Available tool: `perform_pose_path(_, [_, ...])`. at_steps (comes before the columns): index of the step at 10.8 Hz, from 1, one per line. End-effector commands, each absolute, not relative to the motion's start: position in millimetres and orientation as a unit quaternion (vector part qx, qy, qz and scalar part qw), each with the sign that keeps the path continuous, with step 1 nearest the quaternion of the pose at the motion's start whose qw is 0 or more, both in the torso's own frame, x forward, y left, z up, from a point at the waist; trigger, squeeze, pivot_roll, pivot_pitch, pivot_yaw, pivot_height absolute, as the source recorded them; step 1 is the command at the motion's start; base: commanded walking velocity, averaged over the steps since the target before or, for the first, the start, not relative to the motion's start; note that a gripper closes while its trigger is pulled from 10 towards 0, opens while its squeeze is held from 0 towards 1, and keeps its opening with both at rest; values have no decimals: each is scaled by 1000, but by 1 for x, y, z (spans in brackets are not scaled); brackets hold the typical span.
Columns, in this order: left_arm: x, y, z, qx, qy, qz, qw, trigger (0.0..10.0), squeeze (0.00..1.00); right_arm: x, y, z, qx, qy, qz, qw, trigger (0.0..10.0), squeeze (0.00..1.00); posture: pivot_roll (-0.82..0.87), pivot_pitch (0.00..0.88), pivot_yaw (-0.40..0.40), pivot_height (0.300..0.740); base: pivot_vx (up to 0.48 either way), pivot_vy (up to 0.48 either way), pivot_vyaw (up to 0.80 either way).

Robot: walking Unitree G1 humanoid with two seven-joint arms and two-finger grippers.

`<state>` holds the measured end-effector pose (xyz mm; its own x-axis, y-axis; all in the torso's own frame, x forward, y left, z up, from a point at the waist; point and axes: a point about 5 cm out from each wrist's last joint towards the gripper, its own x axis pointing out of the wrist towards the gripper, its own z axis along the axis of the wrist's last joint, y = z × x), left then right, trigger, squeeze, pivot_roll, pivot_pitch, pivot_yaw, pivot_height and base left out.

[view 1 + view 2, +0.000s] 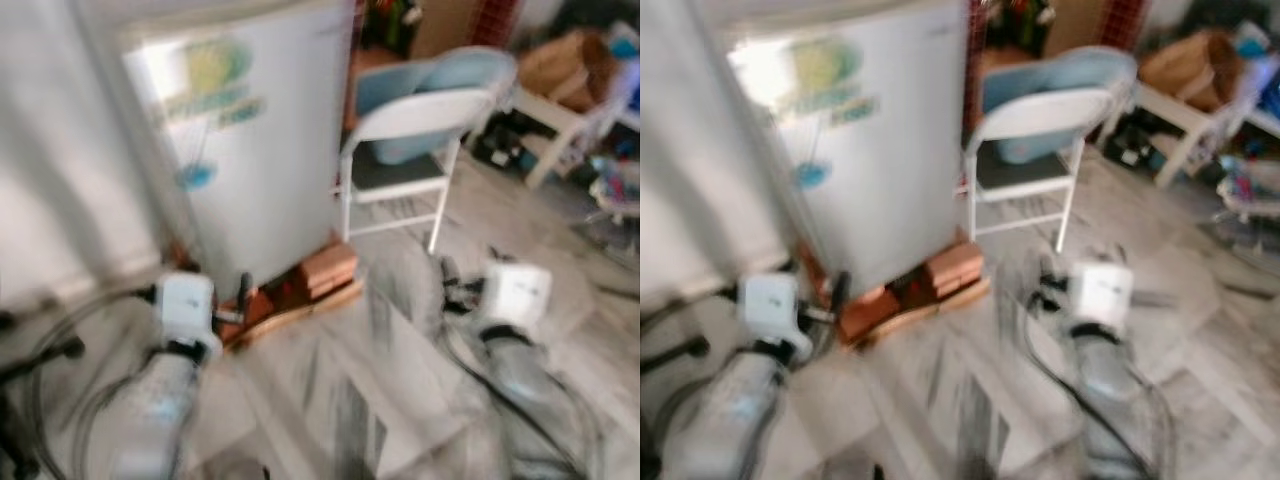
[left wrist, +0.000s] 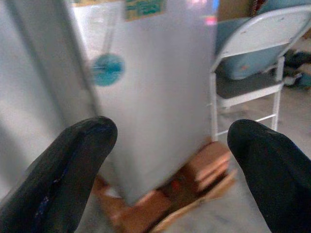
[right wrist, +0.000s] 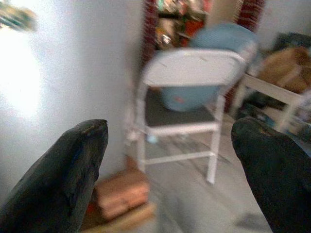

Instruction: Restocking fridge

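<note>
Closing in on the fridge (image 1: 250, 150) dead ahead, door shut, left gripper (image 2: 170, 160) nearer and spread empty, right gripper (image 3: 170, 170) likewise spread, facing the chair (image 1: 410, 150).

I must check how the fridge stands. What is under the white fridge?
The fridge stands on reddish-brown bricks and a wooden board lying on the floor. How far they reach beneath it is covered by the fridge itself. Its door is closed, hiding the inside.
</note>
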<state>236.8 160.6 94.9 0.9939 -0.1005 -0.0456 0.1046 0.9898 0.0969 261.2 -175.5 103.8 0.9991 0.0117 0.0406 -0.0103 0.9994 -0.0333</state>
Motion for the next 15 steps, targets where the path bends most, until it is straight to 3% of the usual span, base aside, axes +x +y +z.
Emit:
perform_pose_path(1, [240, 152, 97, 39, 14, -69, 997, 10000, 0, 261, -187, 104, -28, -14, -10, 999, 10000, 0, 133, 29, -37, 740, 0, 480, 0])
perform_pose_path(4, [242, 151, 97, 11, 21, -71, 997, 10000, 0, 269, -188, 108, -30, -21, -5, 999, 10000, 0, 135, 28, -43, 740, 0, 465, -800])
perform_pose_path(8, [240, 150, 97, 11, 19, -83, 996, 10000, 0, 268, -185, 110, -30, -26, 0, 999, 10000, 0, 139, 32, -48, 740, 0, 466, 0])
perform_pose_path(11, [241, 151, 99, 28, 11, -96, 995, 10000, 0, 269, -181, 110, -25, -29, -3, 999, 10000, 0, 142, 35, -40, 740, 333, 337, 0])
perform_pose_path(15, [238, 146, 99, 36, 3, -114, 993, 10000, 0, 271, -176, 108, -16, -28, -1, 999, 10000, 0, 153, 41, -38, 740, 458, 0, -322])
